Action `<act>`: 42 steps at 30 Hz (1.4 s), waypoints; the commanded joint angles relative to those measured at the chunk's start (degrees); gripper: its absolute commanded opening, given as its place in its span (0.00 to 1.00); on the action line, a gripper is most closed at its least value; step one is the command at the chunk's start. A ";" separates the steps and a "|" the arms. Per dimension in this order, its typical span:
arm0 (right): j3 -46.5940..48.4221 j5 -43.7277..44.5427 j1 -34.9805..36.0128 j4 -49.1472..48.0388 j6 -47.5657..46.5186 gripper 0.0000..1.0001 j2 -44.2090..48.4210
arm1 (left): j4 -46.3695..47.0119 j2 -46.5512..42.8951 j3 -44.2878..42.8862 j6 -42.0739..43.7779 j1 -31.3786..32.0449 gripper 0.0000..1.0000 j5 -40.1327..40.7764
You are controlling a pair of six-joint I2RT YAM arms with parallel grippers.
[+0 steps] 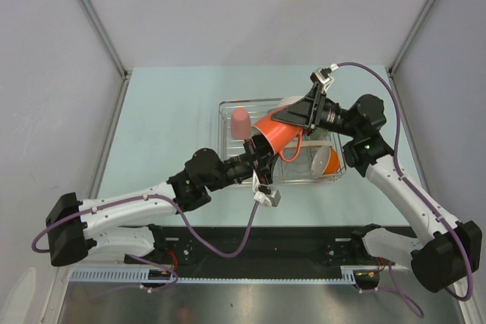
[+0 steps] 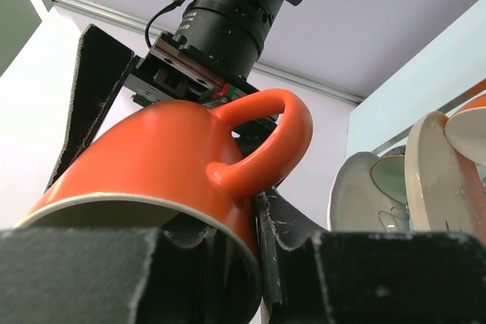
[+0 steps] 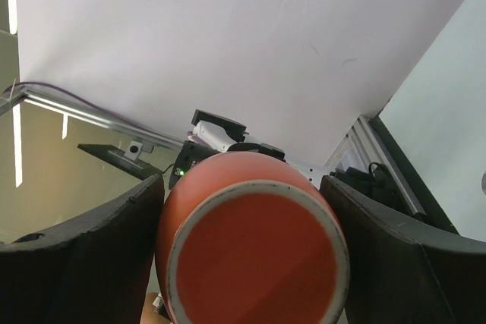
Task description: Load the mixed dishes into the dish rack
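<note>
The glossy orange ceramic mug (image 1: 277,133), rim-clamped by the left gripper (image 1: 260,154), may be dropped if freed before the right gripper (image 1: 292,121), whose hold cannot be told, is closed.

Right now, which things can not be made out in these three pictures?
Top view: the middle of the dish rack, covered by the orange mug and the right gripper.
Right wrist view: whether that gripper's fingers press the mug; its curved side hides the contact.
Left wrist view: the plates, cut off by the right edge; patterns unreadable.

Green table (image 1: 167,127): wire dish rack (image 1: 250,102) right of ctr.
</note>
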State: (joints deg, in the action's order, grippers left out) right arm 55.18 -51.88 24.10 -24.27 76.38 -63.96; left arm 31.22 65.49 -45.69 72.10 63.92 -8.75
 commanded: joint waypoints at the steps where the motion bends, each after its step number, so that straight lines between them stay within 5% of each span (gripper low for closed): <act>1: 0.46 -3.85 0.78 1.95 -1.76 0.48 0.77 | 5.60 -0.54 -1.16 0.15 -1.34 0.00 0.40; 9: -0.68 -3.58 -1.42 -1.21 2.10 0.00 0.42 | 5.96 -0.28 1.21 -1.08 -4.24 0.00 1.54; 16: -1.47 -2.09 -2.83 -0.25 1.76 0.00 0.16 | 6.04 1.74 2.89 -3.89 -8.37 0.01 3.92; 22: -1.65 -1.91 -4.41 -1.30 2.64 0.00 -1.16 | 4.90 4.37 1.22 -4.77 -9.17 0.35 6.20; 25: -1.65 -1.65 -5.29 -1.13 2.99 0.00 -1.69 | 4.46 5.52 0.96 -4.77 -9.34 0.41 6.29; 27: -1.65 -1.56 -6.16 -0.52 2.99 0.00 -1.86 | 4.29 6.22 0.96 -4.86 -9.25 0.55 6.29; 28: -1.74 -1.47 -6.34 -0.25 2.90 0.00 -1.95 | 4.37 6.49 1.04 -4.86 -9.34 0.74 6.38; 30: -1.74 -1.38 -6.96 0.19 2.55 0.00 -2.30 | 3.50 6.75 0.70 -5.03 -9.34 0.70 6.64; 33: -1.65 -1.56 -8.01 0.72 2.28 0.00 -3.27 | 2.27 7.10 -0.10 -5.56 -9.25 0.80 7.78; 34: -1.74 -1.82 -8.54 0.80 2.11 0.00 -3.53 | 1.92 7.02 -0.19 -5.74 -9.25 0.96 7.96; 42: -1.65 -1.91 -11.27 5.02 -3.60 0.00 -6.52 | -4.66 1.58 -0.45 -7.84 -10.56 1.00 13.15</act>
State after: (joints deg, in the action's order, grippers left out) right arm 52.34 -50.39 13.34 -18.59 75.42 -70.11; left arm 30.83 71.92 -43.62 67.22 55.81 -2.20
